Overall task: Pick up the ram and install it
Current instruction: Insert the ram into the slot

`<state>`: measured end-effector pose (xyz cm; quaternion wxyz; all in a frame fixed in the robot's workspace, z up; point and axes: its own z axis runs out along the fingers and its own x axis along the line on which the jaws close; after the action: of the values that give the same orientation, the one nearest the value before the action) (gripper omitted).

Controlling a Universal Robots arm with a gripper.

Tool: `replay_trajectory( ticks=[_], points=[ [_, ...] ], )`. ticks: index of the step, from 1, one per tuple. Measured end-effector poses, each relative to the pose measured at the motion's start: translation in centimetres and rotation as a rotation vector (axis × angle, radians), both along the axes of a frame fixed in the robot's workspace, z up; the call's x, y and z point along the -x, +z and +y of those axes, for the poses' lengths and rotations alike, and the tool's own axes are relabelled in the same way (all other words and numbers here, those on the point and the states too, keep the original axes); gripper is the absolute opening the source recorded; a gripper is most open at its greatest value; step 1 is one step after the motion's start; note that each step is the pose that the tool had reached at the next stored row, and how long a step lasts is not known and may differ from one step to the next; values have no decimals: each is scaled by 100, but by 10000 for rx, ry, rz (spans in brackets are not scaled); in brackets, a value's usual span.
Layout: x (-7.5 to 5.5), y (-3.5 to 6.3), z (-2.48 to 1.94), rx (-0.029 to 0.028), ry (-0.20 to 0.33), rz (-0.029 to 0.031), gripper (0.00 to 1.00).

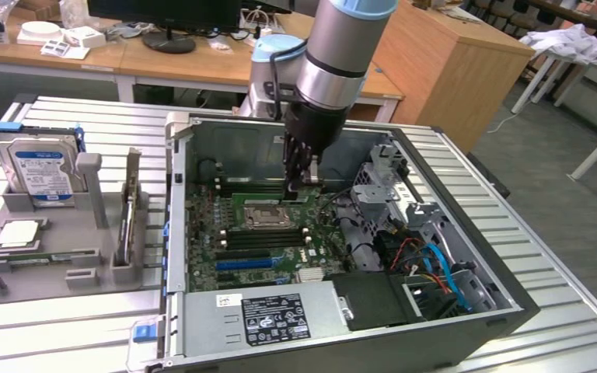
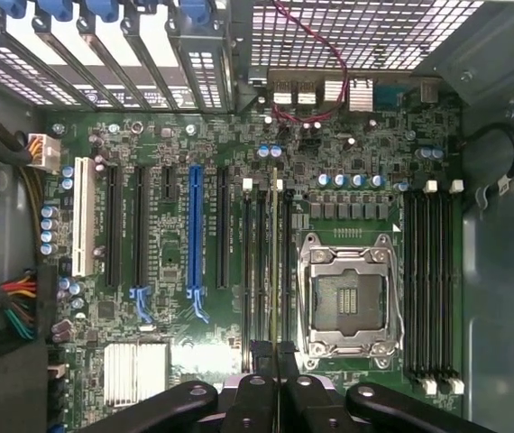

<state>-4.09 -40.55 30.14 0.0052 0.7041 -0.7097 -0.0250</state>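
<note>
You have one ram (image 2: 275, 253), edge-on, pinched in the nearly shut jaws. It runs along the bank of four black memory slots (image 2: 248, 271) just beside the single CPU socket (image 2: 349, 293). Four more slots (image 2: 428, 280) flank the socket's other side. One hard drive (image 1: 41, 167) stands in its holder on the counter (image 1: 71, 326). The drive cage (image 1: 382, 183) and the case wall (image 1: 236, 136) crowd the arm.

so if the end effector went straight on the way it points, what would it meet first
The ram in the end effector would likely land first on the black memory slots beside the CPU socket; which slot is unclear.
</note>
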Motion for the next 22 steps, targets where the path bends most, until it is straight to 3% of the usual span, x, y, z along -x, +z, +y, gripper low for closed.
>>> replay_trajectory(
  ticks=[22],
  points=[
    [0,-203,0,0,0,89,12]
  ],
)
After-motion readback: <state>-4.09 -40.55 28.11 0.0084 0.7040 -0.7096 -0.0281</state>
